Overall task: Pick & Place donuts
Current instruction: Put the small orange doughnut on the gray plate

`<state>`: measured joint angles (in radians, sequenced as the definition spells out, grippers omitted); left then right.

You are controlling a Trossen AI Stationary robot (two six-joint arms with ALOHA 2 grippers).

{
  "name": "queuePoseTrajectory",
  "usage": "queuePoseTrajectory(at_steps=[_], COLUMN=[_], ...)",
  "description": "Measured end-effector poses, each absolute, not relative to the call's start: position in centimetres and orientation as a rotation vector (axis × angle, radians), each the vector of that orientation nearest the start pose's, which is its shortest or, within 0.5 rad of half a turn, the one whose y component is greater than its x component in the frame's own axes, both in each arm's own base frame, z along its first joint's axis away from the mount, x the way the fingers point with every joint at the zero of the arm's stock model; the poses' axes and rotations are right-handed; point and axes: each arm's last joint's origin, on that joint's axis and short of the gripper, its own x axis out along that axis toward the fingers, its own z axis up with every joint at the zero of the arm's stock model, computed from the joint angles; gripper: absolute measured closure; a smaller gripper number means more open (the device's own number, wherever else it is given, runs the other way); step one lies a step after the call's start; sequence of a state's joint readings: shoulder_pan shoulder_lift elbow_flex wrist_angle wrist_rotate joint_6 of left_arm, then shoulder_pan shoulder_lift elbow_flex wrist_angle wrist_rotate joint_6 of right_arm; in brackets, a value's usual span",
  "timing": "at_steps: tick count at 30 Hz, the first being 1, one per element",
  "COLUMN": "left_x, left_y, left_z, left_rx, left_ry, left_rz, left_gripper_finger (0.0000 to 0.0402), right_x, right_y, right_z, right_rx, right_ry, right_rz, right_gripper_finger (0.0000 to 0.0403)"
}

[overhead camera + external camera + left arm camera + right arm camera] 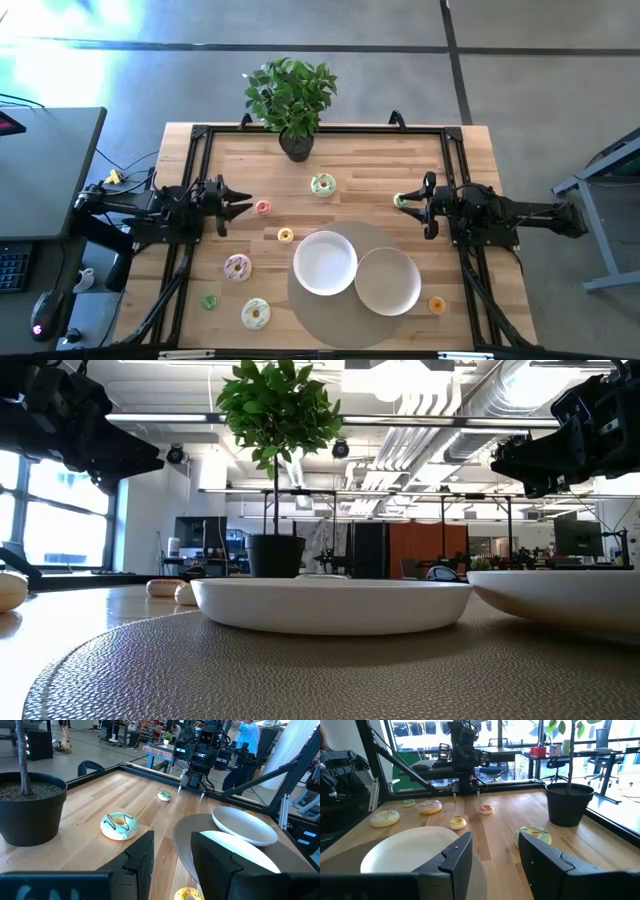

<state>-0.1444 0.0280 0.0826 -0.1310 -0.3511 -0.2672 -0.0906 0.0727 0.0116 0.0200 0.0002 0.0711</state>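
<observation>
Several toy donuts lie flat on the wooden table. A green-and-white one (323, 184) lies near the plant, and a tiny pink one (263, 207) sits just in front of my left gripper (243, 205). A tiny yellow one (285, 235), a pink one (237, 267), a tiny green one (210, 300) and a cream one (256, 313) lie toward the near left. A tiny orange one (437, 305) lies near right. My right gripper (412, 201) hovers by another tiny green donut (401, 200). Both grippers are open and hold nothing (172, 855) (495, 855).
Two white plates (325, 262) (388, 280) sit side by side on a round grey mat (340, 325) at the table's near middle. A potted plant (295, 140) stands at the far edge. A black frame rail (200, 135) runs around the table.
</observation>
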Motion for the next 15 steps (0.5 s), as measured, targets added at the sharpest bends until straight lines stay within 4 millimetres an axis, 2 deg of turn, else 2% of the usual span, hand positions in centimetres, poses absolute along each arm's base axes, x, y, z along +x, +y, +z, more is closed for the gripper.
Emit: queuePoseTrajectory(at_steps=[15], left_x=[9.26], left_y=[-0.34], left_z=[17.70], left_rx=[-0.247], left_ry=[0.046], left_rz=[0.215], left_gripper_finger=[0.0273], right_x=[10.11], right_y=[-0.92], right_z=[16.36], right_rx=[0.073], right_ry=[0.038], right_rz=[-0.093], right_gripper_finger=[0.0247])
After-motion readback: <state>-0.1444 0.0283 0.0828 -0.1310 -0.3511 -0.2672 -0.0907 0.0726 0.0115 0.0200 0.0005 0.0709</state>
